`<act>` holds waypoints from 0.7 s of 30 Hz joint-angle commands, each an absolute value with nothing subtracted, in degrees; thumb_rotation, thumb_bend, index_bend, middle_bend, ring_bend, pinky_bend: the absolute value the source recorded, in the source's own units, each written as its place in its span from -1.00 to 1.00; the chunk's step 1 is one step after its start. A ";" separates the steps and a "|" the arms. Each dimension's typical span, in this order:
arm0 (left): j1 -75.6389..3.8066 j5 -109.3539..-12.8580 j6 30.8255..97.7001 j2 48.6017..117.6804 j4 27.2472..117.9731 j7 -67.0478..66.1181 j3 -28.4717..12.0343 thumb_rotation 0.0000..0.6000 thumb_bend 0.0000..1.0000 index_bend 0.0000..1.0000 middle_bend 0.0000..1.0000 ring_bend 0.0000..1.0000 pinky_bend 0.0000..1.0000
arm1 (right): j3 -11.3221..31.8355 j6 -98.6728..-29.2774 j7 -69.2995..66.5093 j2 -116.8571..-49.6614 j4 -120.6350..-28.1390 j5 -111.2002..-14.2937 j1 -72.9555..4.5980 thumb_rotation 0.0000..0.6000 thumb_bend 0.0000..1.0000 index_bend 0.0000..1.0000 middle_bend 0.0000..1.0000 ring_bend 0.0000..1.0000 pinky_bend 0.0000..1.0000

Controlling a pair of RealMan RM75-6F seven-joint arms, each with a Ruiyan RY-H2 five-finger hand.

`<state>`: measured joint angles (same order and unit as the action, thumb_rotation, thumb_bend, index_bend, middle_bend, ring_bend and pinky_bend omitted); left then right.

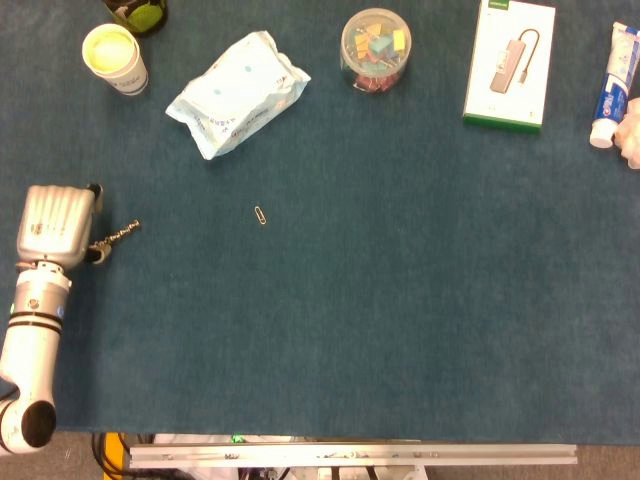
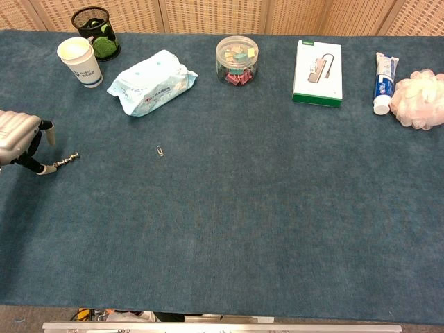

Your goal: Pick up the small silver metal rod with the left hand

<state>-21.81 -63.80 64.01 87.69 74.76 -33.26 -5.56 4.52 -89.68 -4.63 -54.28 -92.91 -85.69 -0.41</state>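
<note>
The small silver metal rod (image 1: 118, 235) (image 2: 66, 161) lies almost flat on the blue table cloth at the far left, pointing right. My left hand (image 1: 55, 225) (image 2: 19, 137) hovers just left of it, knuckles up and fingers bent down. One fingertip (image 2: 44, 168) touches the rod's near end, while another finger (image 2: 48, 132) stands well apart above it. Nothing is pinched between them. My right hand appears in neither view.
A paperclip (image 1: 261, 215) lies right of the rod. Along the back stand a paper cup (image 1: 115, 57), a wipes pack (image 1: 238, 92), a jar of clips (image 1: 375, 49), a white box (image 1: 510, 62), toothpaste (image 1: 614, 84) and a mesh pen holder (image 2: 96, 30).
</note>
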 commanded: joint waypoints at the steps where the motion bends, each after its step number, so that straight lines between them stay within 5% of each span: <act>1: -22.44 -63.35 64.00 88.11 73.78 -33.40 -6.23 1.00 -0.79 -0.11 0.41 0.47 0.66 | 4.54 -89.80 -4.47 -54.21 -93.10 -85.72 -0.33 1.00 -0.91 -0.26 -0.13 -0.42 -0.38; 21: -22.65 -60.81 64.06 85.76 78.26 -33.66 -5.88 1.00 -0.79 -0.15 0.41 0.47 0.66 | 4.60 -89.71 -4.41 -54.32 -93.15 -85.57 -0.08 1.00 -0.91 -0.26 -0.13 -0.41 -0.38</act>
<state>-22.80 -60.96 63.93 85.88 78.10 -33.56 -6.02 4.60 -89.75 -4.36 -54.29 -93.20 -85.59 -0.06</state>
